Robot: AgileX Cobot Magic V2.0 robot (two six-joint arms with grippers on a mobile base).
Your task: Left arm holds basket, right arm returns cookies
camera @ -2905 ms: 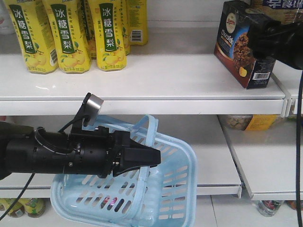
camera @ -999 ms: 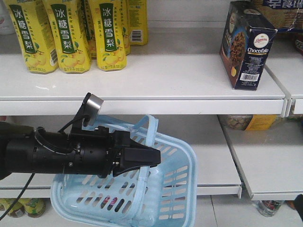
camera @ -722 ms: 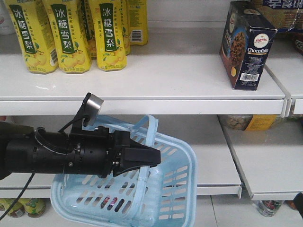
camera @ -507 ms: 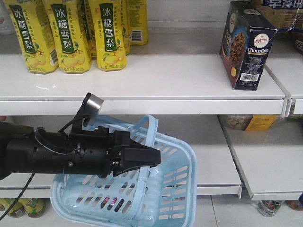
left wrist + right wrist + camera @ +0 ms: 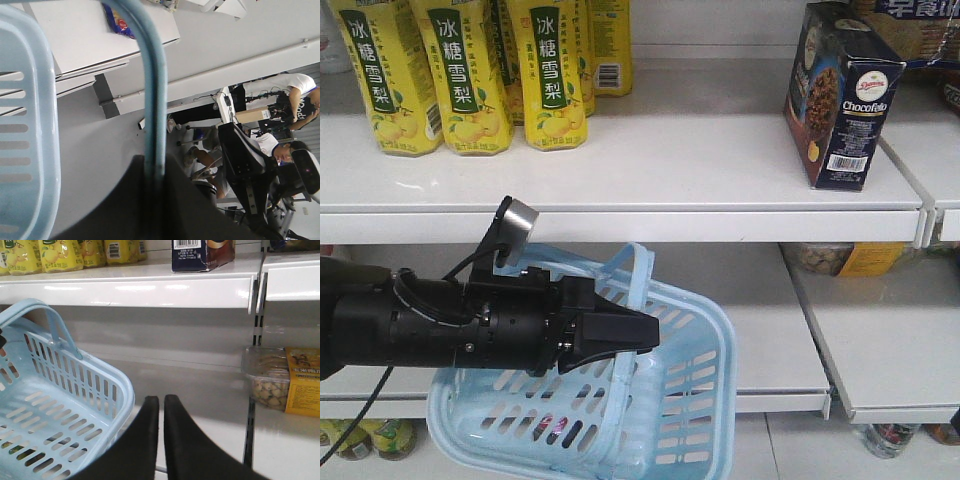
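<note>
**Two arms apart: basket held low, cookies upright on the top shelf**

Nearest in the front view, the left arm [image 5: 430, 330] is stretched in from the left, and its gripper [image 5: 635, 335] is clamped on the hoop handle [image 5: 152, 95] of the light blue basket [image 5: 690, 400]; in the left wrist view the handle is seen pinched between the dark jaws. The basket is hung tilted in front of the lower shelf [image 5: 770, 340]. In the right wrist view the right gripper [image 5: 161, 405] is seen low beside the basket's rim, its two fingers pressed together with nothing between them. Farther back, on the upper shelf [image 5: 680, 170], the Chocofello cookies box [image 5: 840, 95] is stood upright near the right end, well apart from the yellow drink cartons [image 5: 470, 70] at the far left.
</note>
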